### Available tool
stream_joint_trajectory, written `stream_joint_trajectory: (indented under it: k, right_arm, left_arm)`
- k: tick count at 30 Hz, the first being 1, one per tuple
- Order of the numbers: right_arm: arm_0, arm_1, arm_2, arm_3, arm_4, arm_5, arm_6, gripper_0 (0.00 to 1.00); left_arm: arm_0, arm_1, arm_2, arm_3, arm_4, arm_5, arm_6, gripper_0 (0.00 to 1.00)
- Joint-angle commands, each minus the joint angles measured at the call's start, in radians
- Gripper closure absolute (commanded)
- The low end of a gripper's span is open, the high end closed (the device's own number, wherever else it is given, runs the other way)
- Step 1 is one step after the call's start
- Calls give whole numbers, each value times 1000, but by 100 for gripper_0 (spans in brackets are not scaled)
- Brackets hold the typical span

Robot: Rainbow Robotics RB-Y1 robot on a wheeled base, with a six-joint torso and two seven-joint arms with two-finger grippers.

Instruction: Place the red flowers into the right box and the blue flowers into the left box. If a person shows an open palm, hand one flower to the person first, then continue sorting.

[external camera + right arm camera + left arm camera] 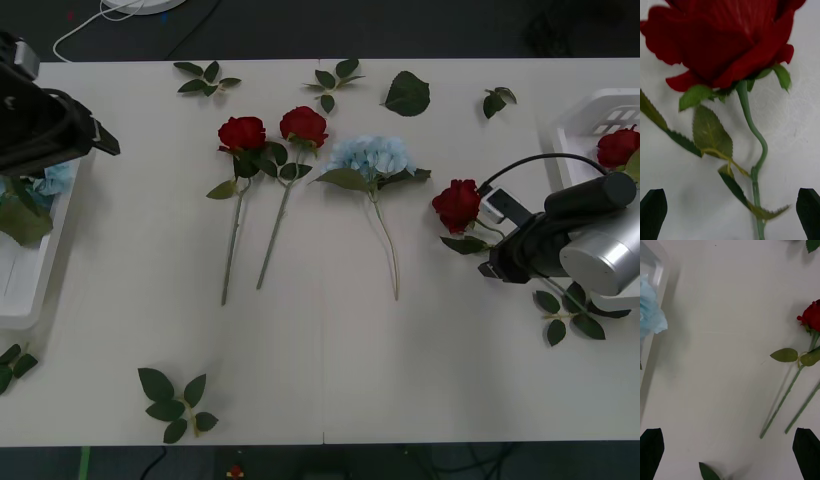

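Right now, right jaws [490, 262]: open at the right of the front frame, my two black fingertips [653, 212] standing apart at the lower corners of the right wrist picture, with a rose stem running between them; whether they touch it I cannot tell.
Rose at my right jaws [457, 204]: lying on the table [320, 370], bloom toward the frame's centre, stem leading back to my right arm.
Left jaws [730, 453]: open as well, hanging at the far left edge of the front frame, over bare table, holding nothing.
Two more red roses [243, 133]: side by side in the upper middle, stems slanting down-left.
Blue hydrangea on the table [372, 155]: just right of those two roses.
Left box [30, 285]: at the left edge, a blue hydrangea [52, 180] inside it.
Right box [590, 115]: upper right corner, one red rose [617, 147] in it.
Loose leaf sprigs [175, 400]: scattered along the top and the lower left.
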Motion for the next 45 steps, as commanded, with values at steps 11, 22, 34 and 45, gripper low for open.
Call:
stream_joint_trajectory:
  k: [11,22,34,45]
  right_arm:
    - [-137,183,18,205,49,-71,36,0]
    - [-160,212,48,278,55,-120,31,100]
    - [-162,212,48,278,43,-121,33,100]
    - [-191,195,44,273,35,-92,13,100]
  left_arm:
    - [-265,-92,-522,240,-181,-269,237,0]
    - [-357,-272,-605,556,-264,-449,243,0]
    - [-353,-421,-620,702,-329,-504,216,0]
    - [-329,-431,-682,703,-321,-510,213,0]
